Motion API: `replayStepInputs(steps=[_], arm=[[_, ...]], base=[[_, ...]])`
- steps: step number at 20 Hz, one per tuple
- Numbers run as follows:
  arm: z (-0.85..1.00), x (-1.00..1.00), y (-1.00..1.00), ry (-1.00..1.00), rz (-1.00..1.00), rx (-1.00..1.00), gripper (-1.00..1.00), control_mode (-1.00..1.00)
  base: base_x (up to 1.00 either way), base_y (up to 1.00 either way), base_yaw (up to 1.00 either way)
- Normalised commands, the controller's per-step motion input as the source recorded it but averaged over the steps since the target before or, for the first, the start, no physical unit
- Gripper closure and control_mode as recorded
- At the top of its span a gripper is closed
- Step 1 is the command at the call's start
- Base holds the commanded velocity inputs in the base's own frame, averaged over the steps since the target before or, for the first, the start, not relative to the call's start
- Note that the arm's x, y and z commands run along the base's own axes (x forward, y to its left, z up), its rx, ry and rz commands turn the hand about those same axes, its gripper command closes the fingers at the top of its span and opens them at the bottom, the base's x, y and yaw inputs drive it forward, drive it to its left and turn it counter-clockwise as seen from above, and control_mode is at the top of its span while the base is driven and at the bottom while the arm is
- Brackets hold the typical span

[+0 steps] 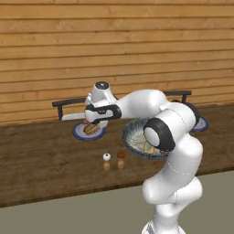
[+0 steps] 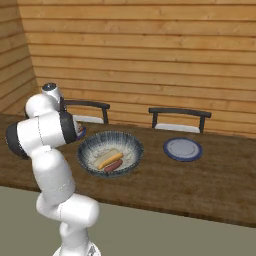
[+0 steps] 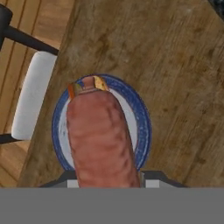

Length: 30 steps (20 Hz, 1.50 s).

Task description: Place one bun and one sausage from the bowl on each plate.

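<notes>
My gripper [image 1: 93, 122] hangs just above the left plate [image 1: 78, 134] at the far side of the wooden bench [image 1: 41, 160], and it is clamped on a sausage [image 3: 101, 140], which in the hand view runs reddish-brown straight out from between my fingers and covers most of the plate's [image 3: 142, 127] grey-blue centre. At the sausage's far end something with yellow and orange edges lies on that plate, but I cannot tell what it is. The bowl [image 2: 88, 145] sits near the middle of the bench, between the two plates; inside it I see a pale bun [image 2: 102, 156] with a yellow-orange piece [image 2: 110, 160] lying along it and a second sausage [image 2: 113, 166] beside that, nearest the front rim. The right plate [image 2: 183, 149] lies bare, well apart from the bowl. Two chairs [image 2: 180, 120] stand behind the bench against the plank wall. Two small shakers [image 1: 106, 157], one white-topped and one brown-topped, stand near the front of the bench, in front of the left plate and the bowl.
</notes>
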Motion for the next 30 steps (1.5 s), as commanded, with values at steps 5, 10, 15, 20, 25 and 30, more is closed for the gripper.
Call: replayStepInputs(steps=[5,10,15,20,25,30], arm=[[-0.01,0.21,0.25,0.12,0.01,-0.02,1.00,-1.00],[-0.32,0.33,0.09,0.02,0.00,-0.01,1.00,-1.00],[-0.37,0.48,0.28,0.03,0.00,-0.09,1.00,-1.00],[-0.33,0.35,0.08,0.10,0.01,-0.11,1.00,-1.00],[-0.28,0.12,0.00,0.11,0.07,-0.07,1.00,-1.00],[-0.11,-0.14,-0.30,0.02,0.07,-0.01,1.00,-1.00]], base=[[0.00,0.00,0.00],[0.00,0.00,0.00],[0.00,0.00,0.00],[0.00,0.00,0.00],[0.00,0.00,0.00],[0.00,0.00,0.00]])
